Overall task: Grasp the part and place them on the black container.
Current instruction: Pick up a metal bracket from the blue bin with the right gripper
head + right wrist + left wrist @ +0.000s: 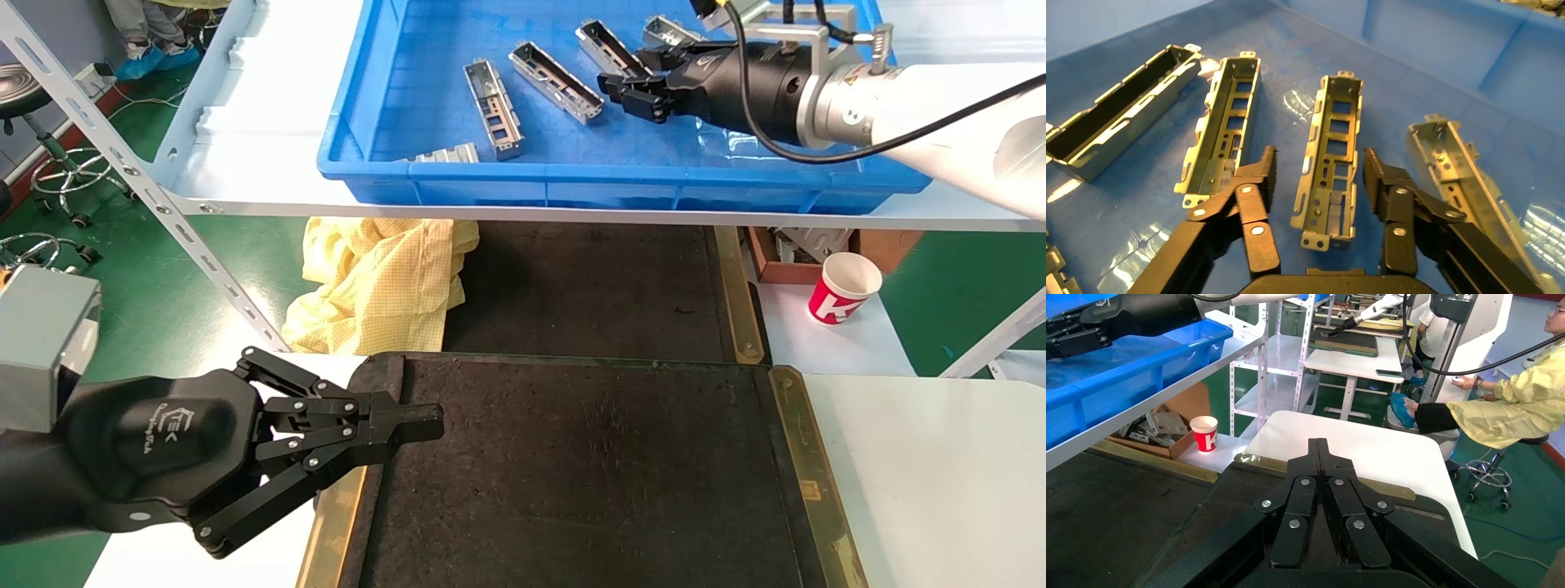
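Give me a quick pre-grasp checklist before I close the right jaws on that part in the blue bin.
1. Right gripper jaws open: ok.
2. The part lies between the fingers, one on each side: ok.
3. Neighbouring parts outside the jaws: cannot tell; one neighbouring part sits very close to a fingertip.
4. Jaws low enough to grip the part: cannot tell.
5. The black container has bare surface for the drop: ok.
6. Left gripper hangs over the container's left edge with jaws shut: not ok if the drop goes there.
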